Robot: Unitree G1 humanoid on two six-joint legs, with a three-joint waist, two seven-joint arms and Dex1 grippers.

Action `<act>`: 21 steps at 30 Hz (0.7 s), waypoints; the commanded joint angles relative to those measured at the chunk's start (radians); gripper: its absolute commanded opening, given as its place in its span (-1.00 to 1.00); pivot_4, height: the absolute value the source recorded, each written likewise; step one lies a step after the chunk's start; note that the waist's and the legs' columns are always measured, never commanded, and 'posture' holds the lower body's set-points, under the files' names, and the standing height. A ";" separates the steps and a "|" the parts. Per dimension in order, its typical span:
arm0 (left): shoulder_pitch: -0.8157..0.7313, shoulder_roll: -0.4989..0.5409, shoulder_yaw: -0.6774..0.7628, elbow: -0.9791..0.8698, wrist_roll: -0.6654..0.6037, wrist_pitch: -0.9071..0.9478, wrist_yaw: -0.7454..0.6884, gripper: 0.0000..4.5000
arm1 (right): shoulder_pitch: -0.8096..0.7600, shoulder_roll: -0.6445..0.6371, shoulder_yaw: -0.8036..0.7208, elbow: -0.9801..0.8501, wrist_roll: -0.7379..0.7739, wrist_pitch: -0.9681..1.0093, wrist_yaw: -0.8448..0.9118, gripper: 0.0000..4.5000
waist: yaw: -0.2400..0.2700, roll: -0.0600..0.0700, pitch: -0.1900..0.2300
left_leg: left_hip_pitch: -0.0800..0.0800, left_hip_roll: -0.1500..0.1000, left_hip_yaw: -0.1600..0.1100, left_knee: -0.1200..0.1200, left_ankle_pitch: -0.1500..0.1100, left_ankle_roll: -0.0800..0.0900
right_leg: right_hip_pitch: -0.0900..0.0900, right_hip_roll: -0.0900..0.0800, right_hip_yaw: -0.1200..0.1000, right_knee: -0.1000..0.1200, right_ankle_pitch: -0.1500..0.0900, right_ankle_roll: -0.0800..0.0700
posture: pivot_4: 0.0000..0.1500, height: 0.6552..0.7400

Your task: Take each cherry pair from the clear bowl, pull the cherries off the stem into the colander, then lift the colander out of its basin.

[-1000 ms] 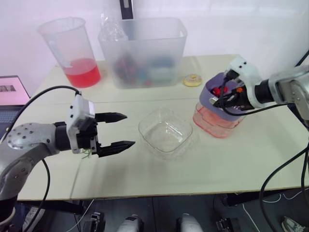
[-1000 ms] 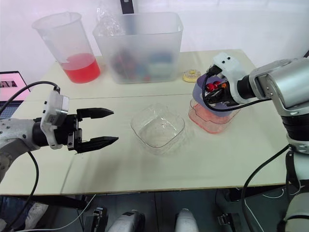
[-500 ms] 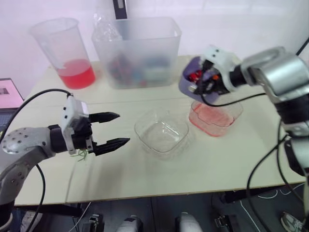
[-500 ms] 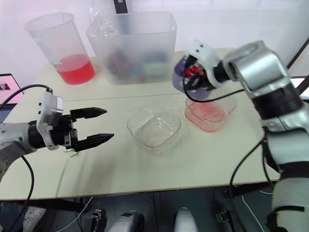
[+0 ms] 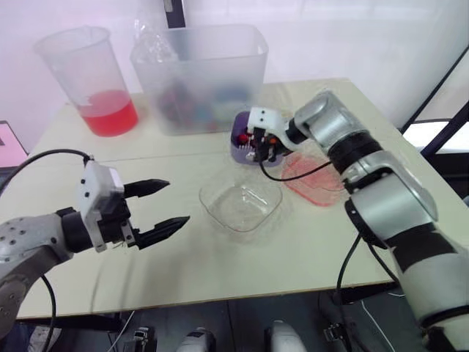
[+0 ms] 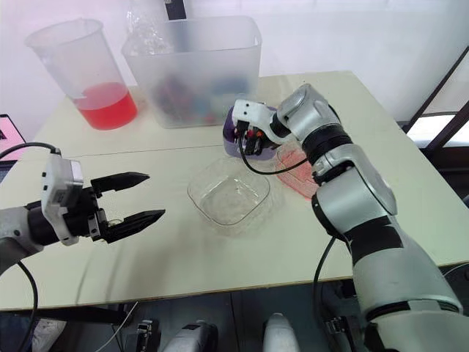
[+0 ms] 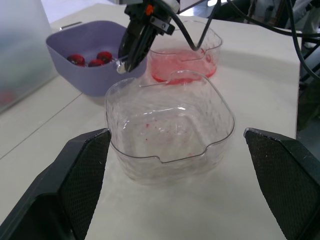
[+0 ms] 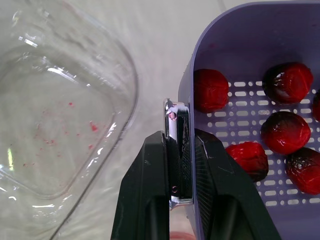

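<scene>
A frosted tub (image 5: 201, 77) and a red-filled jug (image 5: 91, 81) stand far on the beige table (image 5: 293, 249). The right gripper (image 8: 182, 132) pinches the rim of the colander (image 8: 260, 30), which is out of its basin (image 5: 315, 176), just left of it and beyond the clear bowl (image 5: 240, 204). The left gripper (image 5: 176, 202) hangs spread, near left.

Table (image 5: 220, 257): pale cream top with a thin seam running across it from left to right.
Jug (image 5: 86, 77): clear plastic measuring jug, upright at the table's far left corner.
Red liquid (image 5: 111, 117): fills the lower part of the jug.
Bin (image 5: 201, 73): large translucent tub, upright at the far edge, just to the right of the jug; the dark, red and blue shapes inside are too blurred to name.
Crinkled clear plastic (image 6: 143, 22): rises at the bin's far left corner.
Black post (image 5: 174, 11): stands behind the bin, against the wall.
Wall (image 5: 352, 37): plain white.
Screen (image 5: 9, 143): pink-lit, off the table's left end, cut by the picture's edge.
</scene>
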 commanded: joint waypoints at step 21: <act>-0.009 0.051 0.039 0.036 -0.030 -0.009 -0.020 1.00 | -0.079 -0.037 -0.202 0.067 -0.095 -0.023 0.088 0.98 | 0.000 0.000 0.000 | 0.000 0.000 0.000 0.000 0.000 0.000 | 0.000 0.000 0.000 0.000 0.000 0.000 | 1.00 1.00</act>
